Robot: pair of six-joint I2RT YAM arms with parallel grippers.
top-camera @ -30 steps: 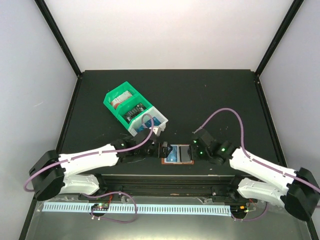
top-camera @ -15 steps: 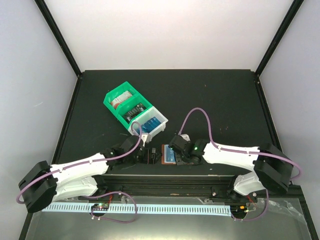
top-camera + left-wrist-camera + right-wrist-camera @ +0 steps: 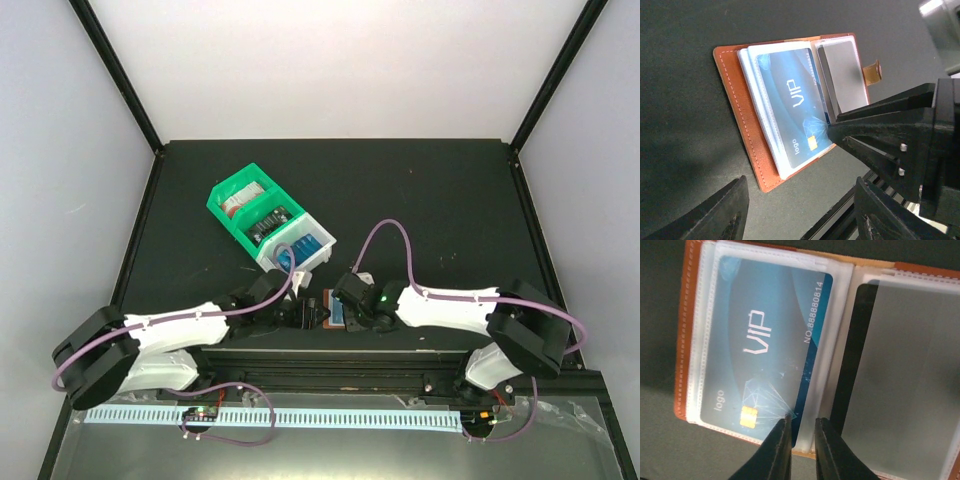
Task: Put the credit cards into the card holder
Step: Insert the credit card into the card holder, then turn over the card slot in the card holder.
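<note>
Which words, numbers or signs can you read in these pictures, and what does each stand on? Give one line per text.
"VIP": on the blue card, in a clear pocket of the card holder.
"NO.88880814": along the same card's edge.
"logo": beside the card's gold chip.
Contents of the green and white bins: too small to read.

- Green plastic bin (image 3: 246, 205), set at an angle left of centre on the black tabletop (image 3: 430, 190); its contents are too small to tell.
- White bin (image 3: 318, 255) touching its near end.
- White slotted strip (image 3: 350, 418) along the front.
</note>
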